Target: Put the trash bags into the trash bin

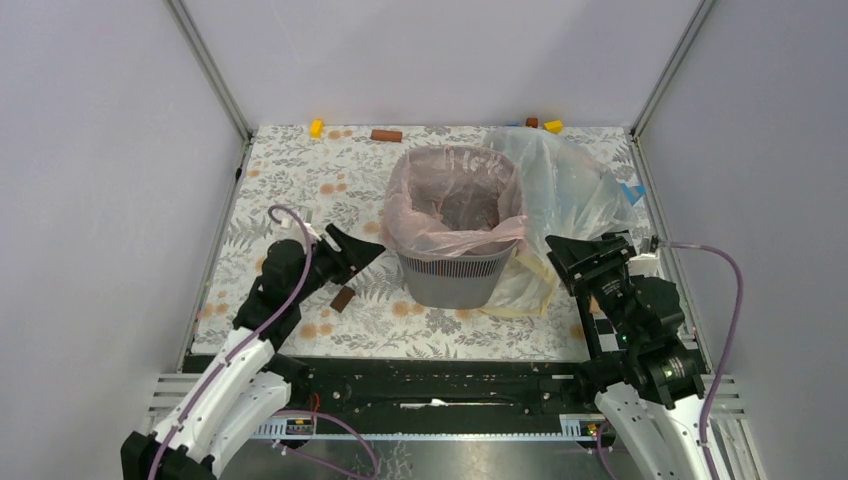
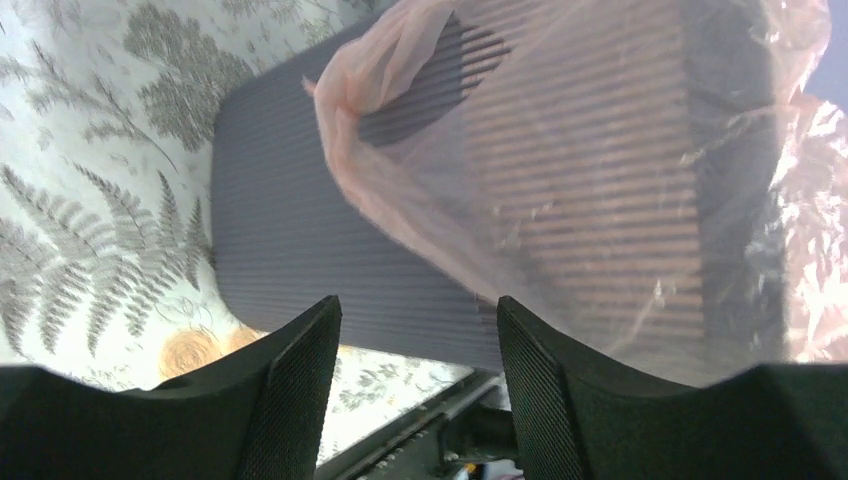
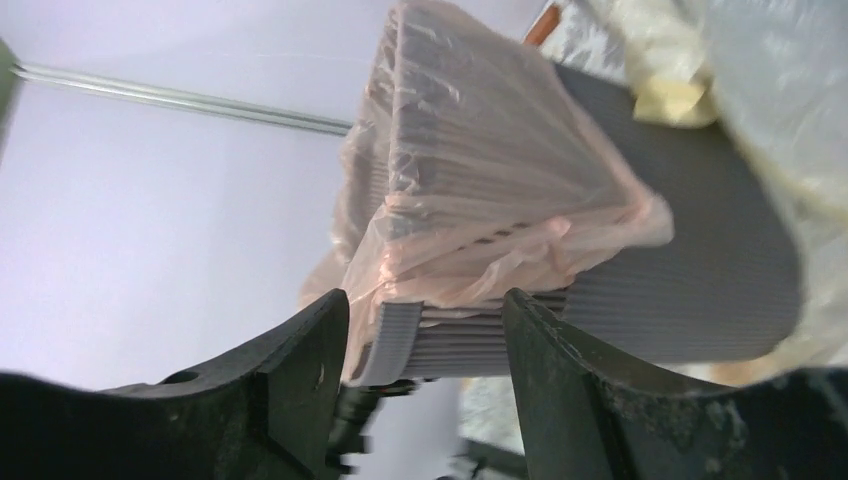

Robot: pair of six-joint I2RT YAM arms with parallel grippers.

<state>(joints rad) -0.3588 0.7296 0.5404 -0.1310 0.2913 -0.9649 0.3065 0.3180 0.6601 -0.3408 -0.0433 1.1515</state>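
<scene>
Plain pale grey walls point(image 1: 90, 150) enclose a tabletop point(image 1: 300, 170) covered in leaf-and-flower print, evenly lit.

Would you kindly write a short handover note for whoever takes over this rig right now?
Left gripper: open, empty, facing the trash bin on its left side.
Right gripper: open, empty, at the bin's right side.
Pink trash bag: inside the bin, mouth folded over the rim.
Done: the bag lines the bin.
Left: probably only backing both arms off. The clear bag lies outside, against the bin's right side.
</scene>
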